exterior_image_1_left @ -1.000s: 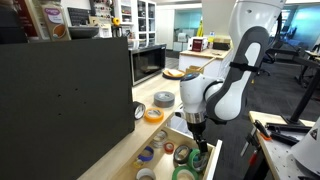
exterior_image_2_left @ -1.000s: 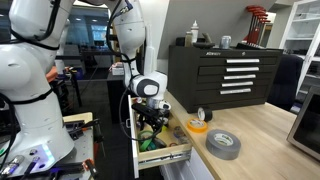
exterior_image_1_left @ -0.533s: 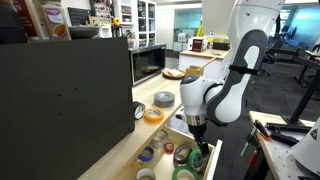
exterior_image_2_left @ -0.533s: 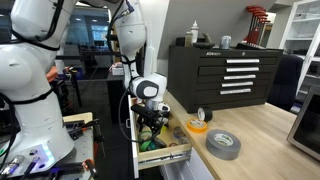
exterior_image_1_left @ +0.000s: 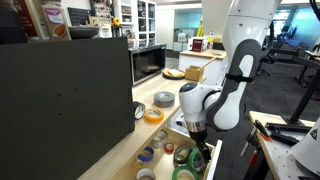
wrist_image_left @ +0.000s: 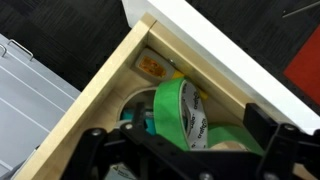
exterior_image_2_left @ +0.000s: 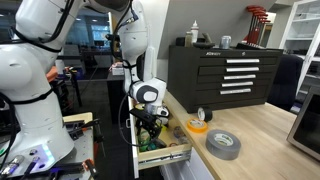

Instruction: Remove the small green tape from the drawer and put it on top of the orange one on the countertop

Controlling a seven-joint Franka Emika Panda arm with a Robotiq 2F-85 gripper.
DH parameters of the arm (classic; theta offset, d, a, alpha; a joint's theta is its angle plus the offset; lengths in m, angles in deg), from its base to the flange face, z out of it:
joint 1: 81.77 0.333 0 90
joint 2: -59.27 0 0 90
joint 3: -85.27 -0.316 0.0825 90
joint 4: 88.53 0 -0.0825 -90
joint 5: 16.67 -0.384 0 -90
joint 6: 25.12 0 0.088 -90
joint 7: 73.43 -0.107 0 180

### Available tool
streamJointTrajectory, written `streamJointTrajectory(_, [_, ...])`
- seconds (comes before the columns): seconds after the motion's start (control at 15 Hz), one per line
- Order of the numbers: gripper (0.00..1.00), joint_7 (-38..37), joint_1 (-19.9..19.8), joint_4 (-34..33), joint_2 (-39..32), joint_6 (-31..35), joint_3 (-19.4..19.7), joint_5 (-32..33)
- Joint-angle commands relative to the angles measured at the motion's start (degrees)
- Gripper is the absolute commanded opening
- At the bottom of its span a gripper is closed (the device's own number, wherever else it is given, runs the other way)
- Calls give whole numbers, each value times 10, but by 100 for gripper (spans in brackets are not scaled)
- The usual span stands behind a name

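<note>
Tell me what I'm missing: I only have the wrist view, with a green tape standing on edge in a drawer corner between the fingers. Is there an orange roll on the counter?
Observer: Yes. In an exterior view the orange roll lies flat on the countertop, beside the open drawer.
Operator: Anything near it?
Observer: A bigger grey roll lies flat close by on the same countertop.
Operator: Is the drawer otherwise bare?
Observer: No. Several more rolls lie in it, among them a blue roll well away from the gripper.
</note>
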Motion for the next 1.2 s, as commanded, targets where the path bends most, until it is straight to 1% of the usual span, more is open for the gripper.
streamJointTrajectory(0.0, [74, 13, -7, -21, -21, 4, -4, 2])
streamJointTrajectory(0.33, [39, 25, -12, -31, -31, 11, -4, 5])
streamJointTrajectory(0.47, [28, 28, -13, -30, -28, 12, -3, 6])
streamJointTrajectory(0.67, [8, 34, -15, -31, -26, 11, -1, 8])
streamJointTrajectory(0.73, [7, 31, -12, -30, -23, 7, 0, 8])
streamJointTrajectory(0.8, [9, 26, -8, -27, -19, 2, 2, 9])
streamJointTrajectory(1.13, [9, 7, 17, 3, 30, -27, 18, 27])
